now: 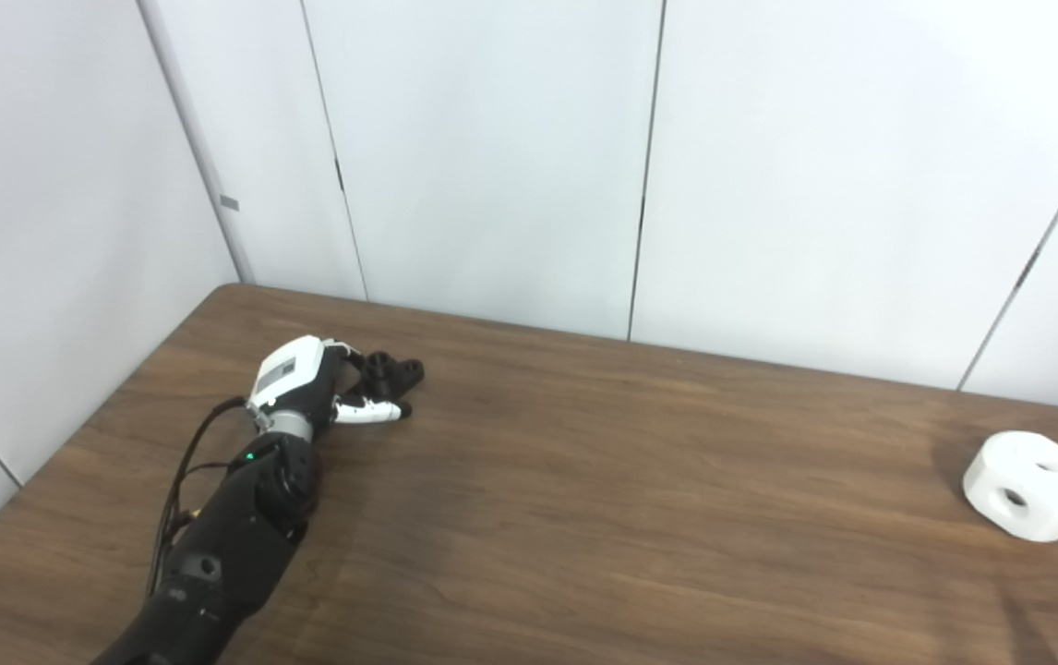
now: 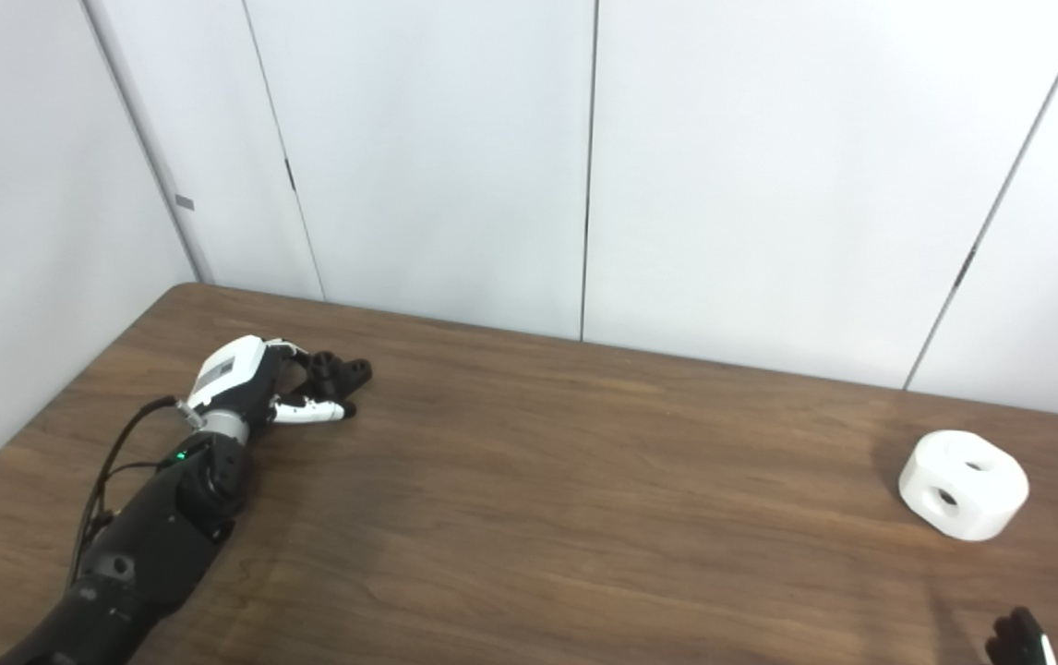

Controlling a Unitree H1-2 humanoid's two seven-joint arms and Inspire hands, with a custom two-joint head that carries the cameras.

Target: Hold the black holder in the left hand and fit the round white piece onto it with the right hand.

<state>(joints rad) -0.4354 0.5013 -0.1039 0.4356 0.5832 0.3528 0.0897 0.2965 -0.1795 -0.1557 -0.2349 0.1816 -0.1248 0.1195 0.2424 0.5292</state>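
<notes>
- Table [image 1: 584,517]: brown wood-grain top, and you are looking across it toward white wall panels [image 1: 492,157] standing along its far edge.
- Left hand [image 1: 321,383]: your left arm is reaching in from 7 o'clock to the table's far-left area; the hand is lying low at the surface, fingers curling around the black holder [image 1: 392,372], thumb [image 1: 367,412] stretching beneath it. Whether the grip is fully closing, you cannot tell.
- Black holder: sitting at 10 o'clock on the table, touching the left fingers, holes showing on its body.
- Round white piece [image 2: 963,485]: resting at 3 o'clock, well apart from the holder, untouched, holes showing on top and side.
- Right hand [image 2: 1018,642]: only dark fingertips are peeking in at 5 o'clock, near the white piece but apart; its state you cannot tell.
</notes>
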